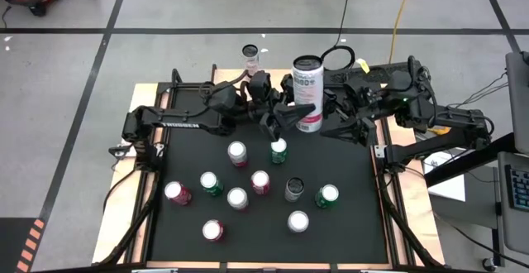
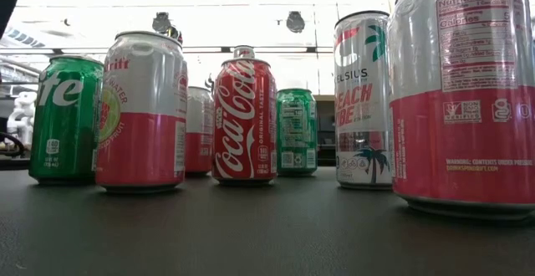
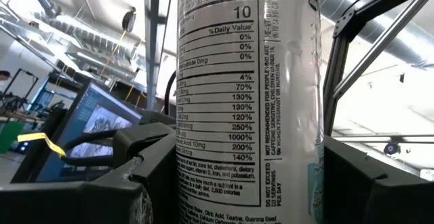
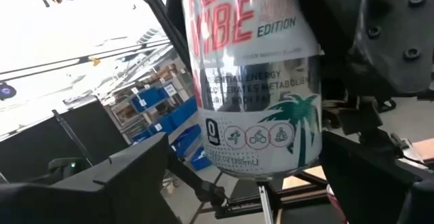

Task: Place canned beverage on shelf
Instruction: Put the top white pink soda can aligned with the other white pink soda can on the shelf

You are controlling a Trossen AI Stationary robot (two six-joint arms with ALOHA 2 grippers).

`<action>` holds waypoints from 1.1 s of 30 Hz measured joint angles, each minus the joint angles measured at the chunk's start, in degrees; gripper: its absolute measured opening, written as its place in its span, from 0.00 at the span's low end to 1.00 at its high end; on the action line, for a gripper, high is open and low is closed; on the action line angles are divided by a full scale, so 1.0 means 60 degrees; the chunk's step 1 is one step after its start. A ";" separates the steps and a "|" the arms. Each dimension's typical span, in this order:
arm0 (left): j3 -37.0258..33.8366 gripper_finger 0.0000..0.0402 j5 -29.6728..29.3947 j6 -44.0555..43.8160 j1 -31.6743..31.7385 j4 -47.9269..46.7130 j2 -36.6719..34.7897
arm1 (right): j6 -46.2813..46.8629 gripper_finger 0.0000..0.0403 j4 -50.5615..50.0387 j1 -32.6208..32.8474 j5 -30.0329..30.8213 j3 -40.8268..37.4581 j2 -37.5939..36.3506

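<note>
— Two grippers on one can? Which one has it?

— The left gripper, I judge. Its dark fingers sit closed against both sides of the tall white-and-pink aluminium drink can, which is held upright in the air above the far middle of the table. The right gripper brackets the same can lower down, with its jaws spread wide and a gap showing beside one finger. It looks open and not gripping.

— So what step is this?

— The carry, with the can lifted and not yet set down. It looks like a hand-over between the arms, though I can't say which way it goes.

— And next?

— One gripper needs sole, firm hold before the other backs off. Then the can has to travel level to the shelf and go down flat on its base.

— Where is the shelf?

— I can't make it out. The two arms cover the far strip of the black rubber table mat where it might stand. A slim silver-topped can stands past the far edge, but what it rests on is unclear.

— Anything else hidden?

— The held can's base is covered from above, and both wrist views cut off its top. The low view shows only some of the ten spare cans standing on the mat, and no gripper at all.
</note>
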 joint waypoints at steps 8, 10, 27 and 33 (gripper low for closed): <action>0.0007 0.65 0.0157 -0.0011 -0.0007 -0.0616 -0.0019 | 0.0084 0.87 -0.0021 -0.0004 -0.0260 -0.0004 0.0000; 0.0018 0.65 0.0176 -0.0027 -0.0007 -0.0929 -0.0023 | 0.0060 0.87 -0.0031 -0.0007 -0.0309 -0.0007 0.0007; 0.0018 0.65 0.0514 -0.0084 -0.0005 -0.1519 0.0004 | -0.0096 0.72 -0.0137 -0.0007 -0.0443 -0.0015 0.0073; 0.0018 0.65 0.0511 -0.0093 -0.0007 -0.1515 0.0006 | -0.0223 0.59 -0.0100 -0.0007 -0.0423 -0.0015 0.0087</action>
